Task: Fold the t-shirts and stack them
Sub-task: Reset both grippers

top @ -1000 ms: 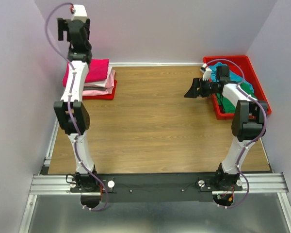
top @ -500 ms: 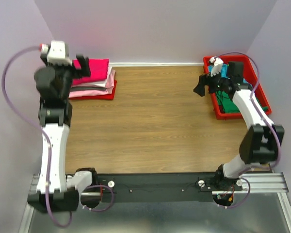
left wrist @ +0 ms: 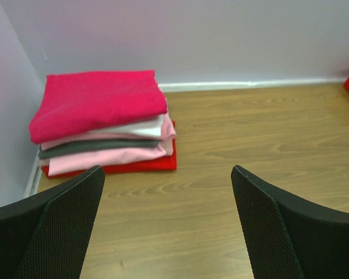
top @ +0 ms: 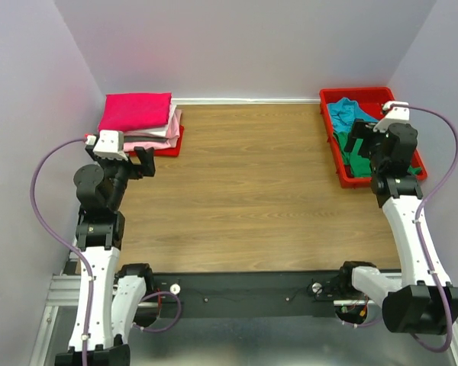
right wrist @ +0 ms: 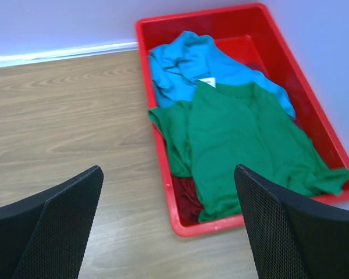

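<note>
A folded stack of t-shirts sits at the back left, a crimson-pink one (top: 136, 111) (left wrist: 99, 102) on top of white, grey (left wrist: 87, 146) and pale pink (left wrist: 104, 158) ones. My left gripper (top: 141, 162) (left wrist: 167, 174) hangs open and empty just in front of the stack, facing it. In the red bin (top: 403, 114) (right wrist: 221, 20) at the back right lie a teal shirt (top: 345, 112) (right wrist: 186, 64), a green shirt (top: 353, 151) (right wrist: 244, 139) and some dark red cloth (right wrist: 186, 197). My right gripper (top: 364, 141) (right wrist: 168, 171) is open and empty above the bin.
The stack rests on a folded red shirt (top: 175, 145) (left wrist: 145, 165) against the back wall. Lilac walls close in the wooden table (top: 244, 191) at the back and on both sides. The arms' bases stand on a metal rail (top: 244, 290) at the near edge.
Both arms have moved. The left one drew back to just in front of the stack. The right gripper swung from the table to over the bin.
</note>
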Controlling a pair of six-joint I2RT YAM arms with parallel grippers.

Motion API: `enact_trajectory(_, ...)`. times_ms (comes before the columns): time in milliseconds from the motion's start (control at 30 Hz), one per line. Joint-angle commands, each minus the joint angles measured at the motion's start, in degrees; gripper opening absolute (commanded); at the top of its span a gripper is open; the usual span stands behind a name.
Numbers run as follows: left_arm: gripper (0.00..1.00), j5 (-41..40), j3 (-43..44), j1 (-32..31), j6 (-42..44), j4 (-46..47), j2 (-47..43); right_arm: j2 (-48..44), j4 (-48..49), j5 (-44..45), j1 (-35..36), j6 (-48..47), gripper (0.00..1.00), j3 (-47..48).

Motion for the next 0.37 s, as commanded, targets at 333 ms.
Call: enact_trajectory(333,0.97,2.6,-5.1,-1.4,-2.3,4.6,-3.9,-4.0,1.0,11.4,-0.2,-2.3,1.0,-3.0)
